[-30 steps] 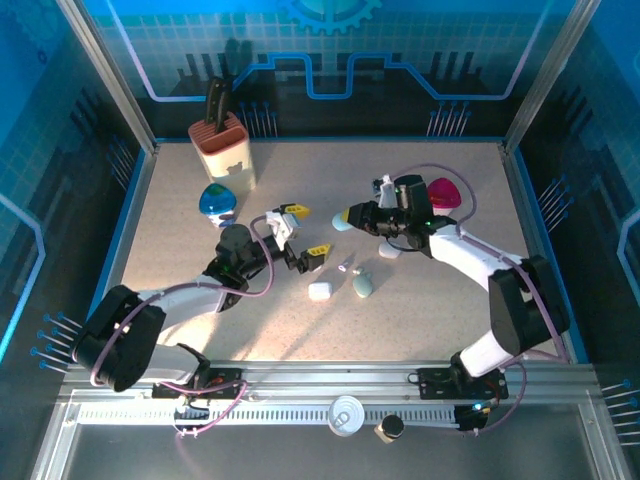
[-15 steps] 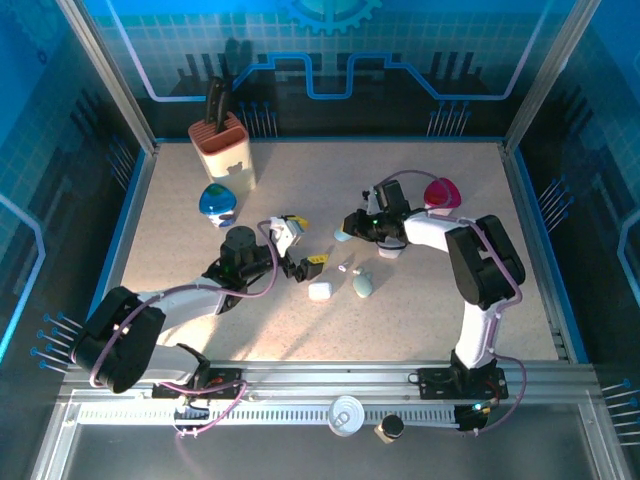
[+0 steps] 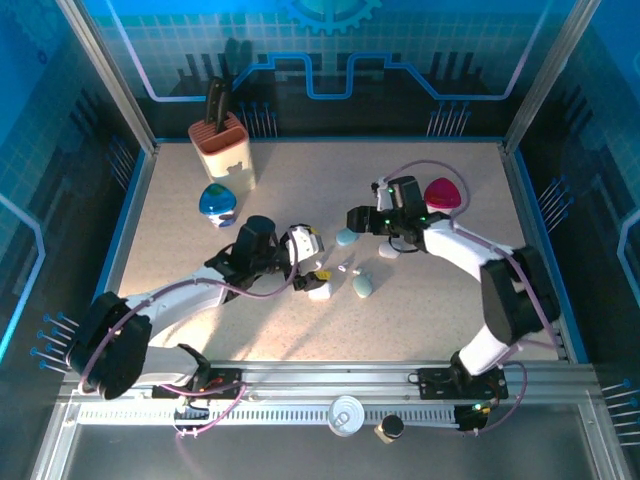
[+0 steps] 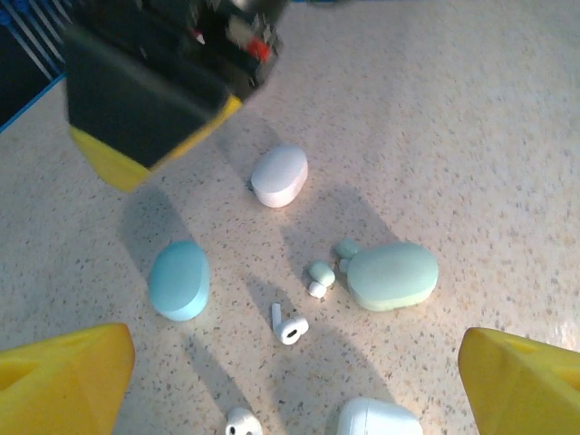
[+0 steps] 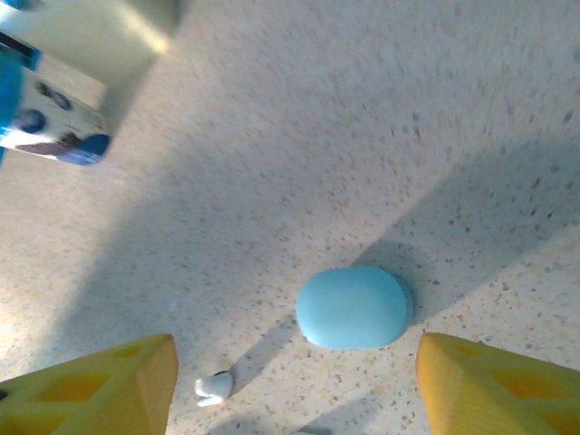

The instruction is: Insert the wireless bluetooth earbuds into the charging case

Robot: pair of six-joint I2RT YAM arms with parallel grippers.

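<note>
We are hovering the left gripper (image 4: 292,381) over the middle of the table, fingers spread wide and holding nothing. The white earbuds (image 4: 289,327) are lying loose there on the table, between the blue case (image 4: 178,279) and the mint case (image 4: 391,275), near a white case (image 4: 379,419). The right gripper (image 5: 297,385) is likewise hanging released above the blue case, seemingly waiting its turn.
</note>
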